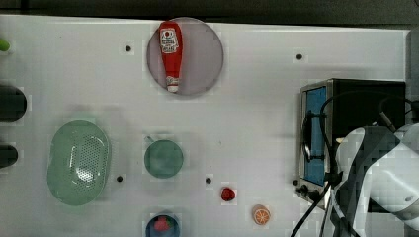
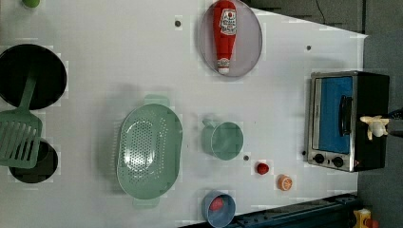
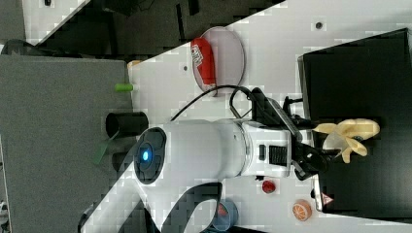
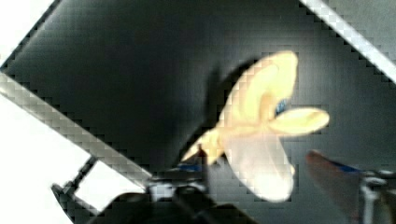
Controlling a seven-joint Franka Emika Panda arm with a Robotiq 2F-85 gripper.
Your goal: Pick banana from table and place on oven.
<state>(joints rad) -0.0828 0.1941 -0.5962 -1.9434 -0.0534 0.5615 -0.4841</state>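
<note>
The pale cream-yellow toy banana (image 3: 349,136) lies on the boxy oven's matte black top (image 3: 359,73), well inside its edges. The gripper (image 3: 324,148) (fingers parted, gripping nothing) should lift straight up, avoiding the splayed peel.

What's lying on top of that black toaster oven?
A pale yellow, partly peeled toy banana rests on the boxy toaster oven's matte black top, by the robot's gripper. The arm covers part of the top in the top view.
</note>
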